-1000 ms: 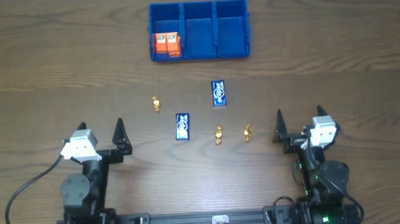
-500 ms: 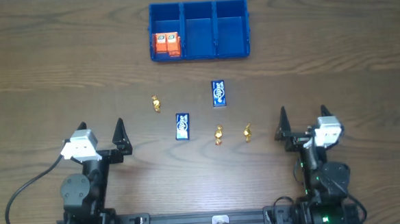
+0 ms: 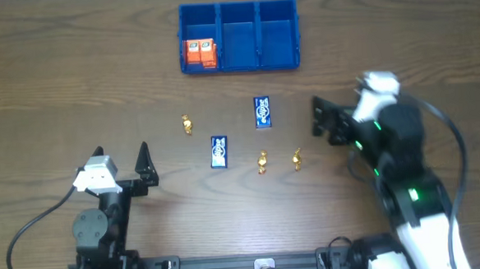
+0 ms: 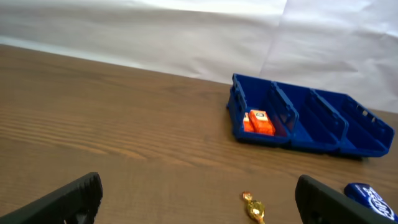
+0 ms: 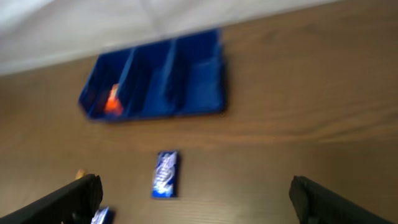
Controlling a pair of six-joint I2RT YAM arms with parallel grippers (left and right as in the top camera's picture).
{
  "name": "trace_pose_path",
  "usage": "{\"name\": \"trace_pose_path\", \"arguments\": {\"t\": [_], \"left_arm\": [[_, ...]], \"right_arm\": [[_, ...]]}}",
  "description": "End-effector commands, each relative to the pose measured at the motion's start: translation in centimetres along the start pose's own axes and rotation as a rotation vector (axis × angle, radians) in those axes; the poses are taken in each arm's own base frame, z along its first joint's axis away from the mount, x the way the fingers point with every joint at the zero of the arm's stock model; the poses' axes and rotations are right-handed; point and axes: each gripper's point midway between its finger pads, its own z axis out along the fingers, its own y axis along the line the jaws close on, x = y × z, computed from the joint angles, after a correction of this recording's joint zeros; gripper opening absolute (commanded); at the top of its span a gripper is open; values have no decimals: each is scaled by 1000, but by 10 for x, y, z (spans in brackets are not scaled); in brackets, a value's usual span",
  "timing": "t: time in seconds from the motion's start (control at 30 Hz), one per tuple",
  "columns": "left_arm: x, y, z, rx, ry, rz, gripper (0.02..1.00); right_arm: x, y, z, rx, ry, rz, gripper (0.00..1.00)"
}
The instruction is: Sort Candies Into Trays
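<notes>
bench (image 3: 56,78): blue tray (image 3: 240,66) far side, orange candies (image 3: 201,52) in its left bin, one kind per bin i judge. my right hand (image 3: 316,118) released, heading for a blue bar (image 3: 262,113), likely its pick. left hand (image 3: 121,150) released, by its base. gold candies (image 3: 262,161) loose between.

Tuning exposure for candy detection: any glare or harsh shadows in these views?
Top view: even light, no glare on the table or blue tray. Left wrist view: white backdrop bright, orange candies clearly lit. Right wrist view: backdrop bright too, no hard shadows.
</notes>
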Motion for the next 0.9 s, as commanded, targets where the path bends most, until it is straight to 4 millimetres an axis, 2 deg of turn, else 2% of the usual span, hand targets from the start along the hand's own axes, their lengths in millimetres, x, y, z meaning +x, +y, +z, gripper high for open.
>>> {"name": "trace_pose_path", "arguments": {"t": [0.03, 0.07, 0.1, 0.17, 0.2, 0.23, 0.33, 0.4, 0.47, 0.6, 0.7, 0.9], "left_arm": [[16, 7, 1, -27, 48, 10, 996], [16, 7, 1, -27, 48, 10, 998], [16, 7, 1, -27, 48, 10, 998], [16, 7, 1, -27, 48, 10, 998], [16, 7, 1, -27, 48, 10, 998], [16, 7, 1, -27, 48, 10, 1000], [16, 7, 1, -27, 48, 10, 998], [16, 7, 1, -27, 48, 10, 998], [16, 7, 1, -27, 48, 10, 998], [16, 7, 1, -27, 48, 10, 998], [16, 7, 1, -27, 48, 10, 996], [16, 7, 1, -27, 48, 10, 998]], "right_arm": [[24, 79, 44, -66, 264, -87, 998], [44, 105, 59, -71, 359, -127, 998], [56, 118, 67, -69, 411, -144, 998], [101, 151, 92, -9, 580, -168, 998], [119, 160, 104, 30, 623, -178, 998], [128, 164, 110, 47, 645, -183, 998], [180, 176, 135, 147, 752, -130, 998], [210, 175, 141, 210, 800, -88, 998], [226, 170, 141, 266, 828, -54, 998], [240, 164, 144, 318, 849, -27, 963], [241, 161, 146, 334, 841, -18, 860], [251, 155, 149, 362, 857, -14, 774]]}}
